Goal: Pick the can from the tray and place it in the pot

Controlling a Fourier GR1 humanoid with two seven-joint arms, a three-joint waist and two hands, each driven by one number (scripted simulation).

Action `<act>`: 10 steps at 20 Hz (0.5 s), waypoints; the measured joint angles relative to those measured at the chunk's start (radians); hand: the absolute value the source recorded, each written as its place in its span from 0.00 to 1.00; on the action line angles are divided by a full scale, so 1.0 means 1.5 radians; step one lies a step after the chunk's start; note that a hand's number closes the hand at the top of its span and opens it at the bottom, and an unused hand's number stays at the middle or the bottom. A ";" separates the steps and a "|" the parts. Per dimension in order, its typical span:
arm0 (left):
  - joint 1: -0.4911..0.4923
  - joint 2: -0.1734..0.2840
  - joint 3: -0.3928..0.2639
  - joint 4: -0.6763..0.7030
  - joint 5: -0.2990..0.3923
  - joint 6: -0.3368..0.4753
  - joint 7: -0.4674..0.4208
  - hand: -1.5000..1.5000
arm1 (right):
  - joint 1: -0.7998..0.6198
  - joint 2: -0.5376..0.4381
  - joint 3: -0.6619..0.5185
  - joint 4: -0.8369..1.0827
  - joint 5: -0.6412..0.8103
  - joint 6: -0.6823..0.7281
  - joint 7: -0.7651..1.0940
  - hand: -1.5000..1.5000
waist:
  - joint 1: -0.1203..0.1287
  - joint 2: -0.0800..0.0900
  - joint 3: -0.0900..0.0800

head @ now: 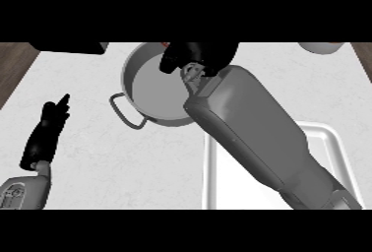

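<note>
My right hand (198, 56) is over the far side of the grey pot (145, 86), with its fingers curled downward. A small red sliver of the can (166, 44) shows at the hand's upper left edge; the hand hides the rest. The right forearm (254, 133) crosses from the lower right over the pot's right rim. The pot's inside looks bare where it shows, and one loop handle (125, 112) points to the lower left. The white tray (328, 142) lies at the right, partly under the forearm. At the lower left my left hand (45, 135) rests open on the counter, fingers straight.
A dark object (69, 47) sits at the counter's far left edge. A white round object (320, 47) stands at the far right. Brown wood borders the pale counter at both upper corners.
</note>
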 measured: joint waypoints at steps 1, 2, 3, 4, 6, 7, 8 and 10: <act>-0.002 0.001 0.001 0.001 0.000 0.000 0.000 0.50 | -0.007 0.000 -0.003 0.032 -0.013 -0.010 -0.005 1.00 | 0.001 0.001 0.000; -0.004 -0.001 -0.001 0.001 -0.002 0.001 0.000 0.50 | -0.011 0.000 -0.007 0.056 -0.027 -0.024 -0.007 1.00 | 0.003 0.002 0.000; -0.006 0.000 0.000 0.001 0.000 -0.002 0.000 0.50 | -0.011 0.000 -0.014 0.072 -0.042 -0.039 -0.007 1.00 | 0.003 0.002 0.000; -0.009 0.003 0.000 0.001 0.000 -0.005 0.001 0.50 | -0.008 0.000 -0.016 0.090 -0.057 -0.055 -0.007 0.00 | 0.005 0.002 0.000; -0.013 0.001 0.001 0.003 0.002 -0.005 0.003 0.50 | -0.005 0.000 -0.025 0.125 -0.089 -0.086 -0.014 0.00 | 0.007 0.003 0.001; -0.015 -0.002 -0.002 0.005 -0.001 -0.003 0.001 0.50 | -0.006 0.000 -0.026 0.143 -0.104 -0.105 -0.020 0.00 | 0.008 0.004 0.001; -0.018 -0.002 -0.001 0.008 -0.001 -0.003 0.001 0.50 | -0.008 0.001 -0.026 0.162 -0.118 -0.125 -0.025 0.00 | 0.009 0.004 0.001; -0.027 -0.004 -0.004 0.007 -0.003 -0.002 0.009 0.50 | -0.005 0.001 -0.023 0.194 -0.140 -0.177 -0.041 0.00 | 0.011 0.005 0.001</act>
